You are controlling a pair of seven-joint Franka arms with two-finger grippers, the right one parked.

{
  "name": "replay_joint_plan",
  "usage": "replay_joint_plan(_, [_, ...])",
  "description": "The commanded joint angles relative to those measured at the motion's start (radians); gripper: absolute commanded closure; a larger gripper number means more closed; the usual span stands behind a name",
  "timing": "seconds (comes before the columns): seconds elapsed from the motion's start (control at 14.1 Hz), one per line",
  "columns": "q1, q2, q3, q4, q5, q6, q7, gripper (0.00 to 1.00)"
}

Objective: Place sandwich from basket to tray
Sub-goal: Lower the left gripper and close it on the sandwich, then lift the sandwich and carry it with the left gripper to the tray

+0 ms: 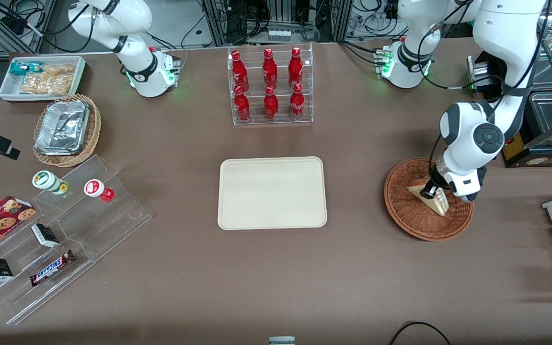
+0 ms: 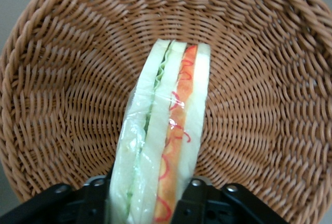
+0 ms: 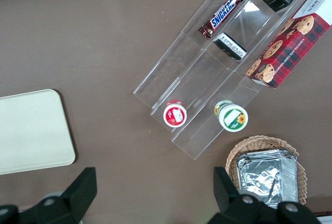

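While pincer (image 2: 150, 203) grips, wrapped sandwich (image 2: 166, 146), basket (image 2: 62, 79)

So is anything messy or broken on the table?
Nothing stands out. The triangular white-bread sandwich sits in the round reddish-brown wicker basket, between the fingers of the hand; the cream rectangular tray lies bare.

Hand (image 2: 148, 203) fingertips cut off, sandwich (image 2: 166, 146) partly hidden

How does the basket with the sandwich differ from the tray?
The basket is round, woven and reddish-brown; the tray is rectangular, smooth and cream. The basket holds the sandwich, with the pincer closed on its sides; nothing lies on the tray. Both are shallow and rest on the table.
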Motion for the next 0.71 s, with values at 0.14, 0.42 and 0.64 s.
replay_joint_plan(0.14, [-0.061, -0.109, 0.004, 0.035, -0.012, -0.209, 0.185, 1.00])
replay_joint_plan(0.42, [-0.190, -0.048, 0.005, 0.270, 0.006, -0.521, 0.397, 0.99])
replay_joint_plan(0.64, [-0.254, 0.052, 0.002, 0.467, 0.045, -0.668, 0.466, 0.97])
